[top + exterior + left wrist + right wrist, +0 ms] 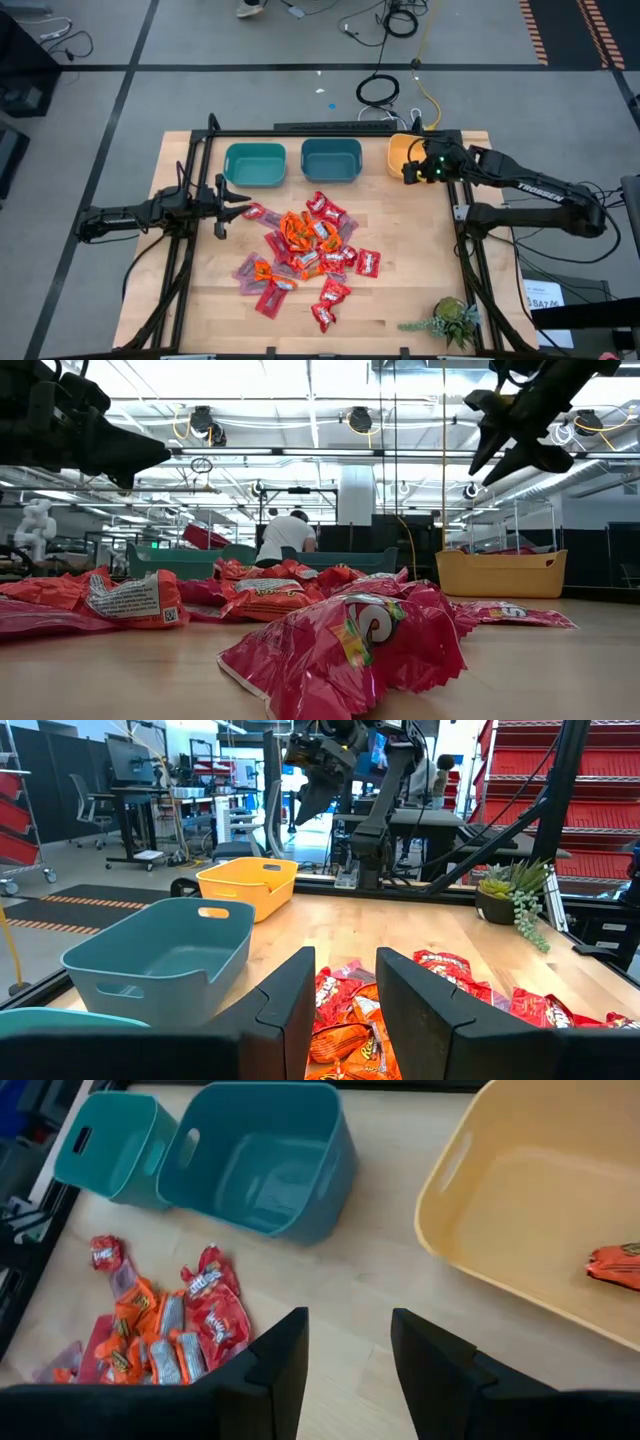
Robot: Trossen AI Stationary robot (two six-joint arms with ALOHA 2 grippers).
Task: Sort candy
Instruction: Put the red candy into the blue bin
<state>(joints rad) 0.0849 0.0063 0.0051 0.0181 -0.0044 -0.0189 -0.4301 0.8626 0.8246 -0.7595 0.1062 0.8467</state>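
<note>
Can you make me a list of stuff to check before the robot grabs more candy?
1. Right hand empty: ok. Its fingers stand apart above the yellow bin, with nothing between them.
2. Last candy dropped: ok. One orange candy lies inside the yellow bin.
3. Left hand ready: ok. It hangs at the left edge of the candy pile, fingers apart, holding nothing.
4. Two teal bins free: ok. Both look empty and nothing blocks them.
5. Candy left to sort: not ok. Red, orange and pinkish packets are mixed together on the table.
6. Which packet is easiest to lift: cannot tell. Many overlap.
</note>
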